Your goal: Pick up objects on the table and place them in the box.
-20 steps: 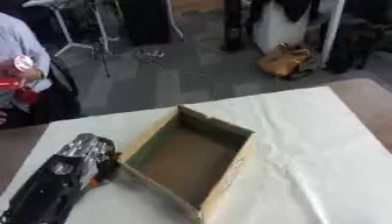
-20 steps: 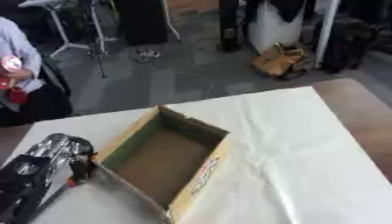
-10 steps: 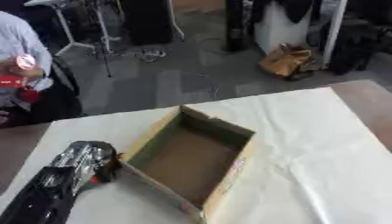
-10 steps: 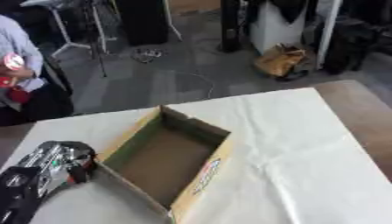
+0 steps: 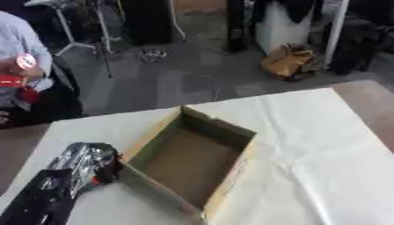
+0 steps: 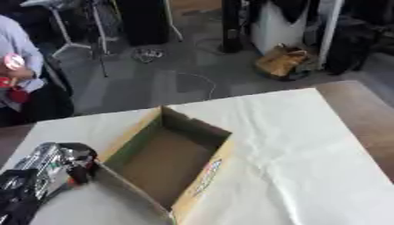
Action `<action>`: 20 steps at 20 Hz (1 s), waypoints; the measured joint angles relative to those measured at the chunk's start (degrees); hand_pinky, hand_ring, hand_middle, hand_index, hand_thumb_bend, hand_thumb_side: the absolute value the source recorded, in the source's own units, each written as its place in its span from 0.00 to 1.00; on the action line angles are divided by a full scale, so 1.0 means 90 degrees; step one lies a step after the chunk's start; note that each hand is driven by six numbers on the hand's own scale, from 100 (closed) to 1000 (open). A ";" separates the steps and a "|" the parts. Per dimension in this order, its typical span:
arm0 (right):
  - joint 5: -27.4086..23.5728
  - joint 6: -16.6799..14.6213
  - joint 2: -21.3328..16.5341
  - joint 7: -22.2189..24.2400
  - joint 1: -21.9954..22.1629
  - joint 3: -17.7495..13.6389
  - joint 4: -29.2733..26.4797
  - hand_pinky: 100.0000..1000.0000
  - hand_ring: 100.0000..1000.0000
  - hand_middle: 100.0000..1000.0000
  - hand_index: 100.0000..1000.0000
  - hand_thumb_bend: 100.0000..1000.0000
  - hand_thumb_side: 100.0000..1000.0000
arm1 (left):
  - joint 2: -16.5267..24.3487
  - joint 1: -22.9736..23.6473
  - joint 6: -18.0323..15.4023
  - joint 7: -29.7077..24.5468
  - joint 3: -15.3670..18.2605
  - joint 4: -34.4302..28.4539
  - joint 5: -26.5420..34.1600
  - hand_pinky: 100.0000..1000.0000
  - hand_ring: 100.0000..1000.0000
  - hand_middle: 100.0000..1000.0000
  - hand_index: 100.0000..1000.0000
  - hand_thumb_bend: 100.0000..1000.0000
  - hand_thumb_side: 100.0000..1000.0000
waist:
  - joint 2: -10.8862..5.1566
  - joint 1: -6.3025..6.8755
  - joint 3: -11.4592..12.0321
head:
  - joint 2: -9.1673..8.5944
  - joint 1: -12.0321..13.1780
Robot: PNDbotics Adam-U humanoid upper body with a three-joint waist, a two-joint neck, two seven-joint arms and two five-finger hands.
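Note:
An open cardboard box (image 5: 240,132) lies askew on the white cloth, and nothing shows on its brown floor. My left hand (image 5: 83,159), black and silver, rests just outside the box's left wall at the lower left, also seen in the right eye view (image 6: 55,161). A small red-orange spot (image 5: 98,179) shows at the hand's underside against the box wall; I cannot tell whether it is a held thing or part of the hand. My right hand is in neither view. No loose object shows on the cloth.
The white cloth (image 5: 308,145) covers most of the table. Bare brown table (image 6: 362,110) shows at the right and at the far left edge. Beyond the far edge is grey floor with stands, cables and a tan bag (image 5: 289,61).
My left hand has shifted slightly beside the box's left wall. The box has not moved.

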 measured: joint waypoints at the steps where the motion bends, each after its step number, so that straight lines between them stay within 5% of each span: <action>1: 0.0000 0.0000 0.0001 0.0000 0.0000 0.0000 0.0000 0.83 0.81 0.59 0.67 0.00 1.00 | 0.0001 0.0000 0.0014 0.0004 0.0001 0.0000 0.0009 0.83 0.92 0.95 0.94 0.00 0.17 | 0.0000 0.0000 -0.0001 | 0.0000 0.0000; 20: 0.0000 0.0000 0.0033 0.0000 -0.0026 0.0000 0.0000 0.83 0.81 0.59 0.67 0.00 1.00 | 0.0045 0.0005 0.0256 0.0250 0.0039 0.0041 0.0046 0.76 0.85 0.88 0.87 0.00 0.16 | 0.0009 -0.0001 -0.0021 | -0.0051 0.0016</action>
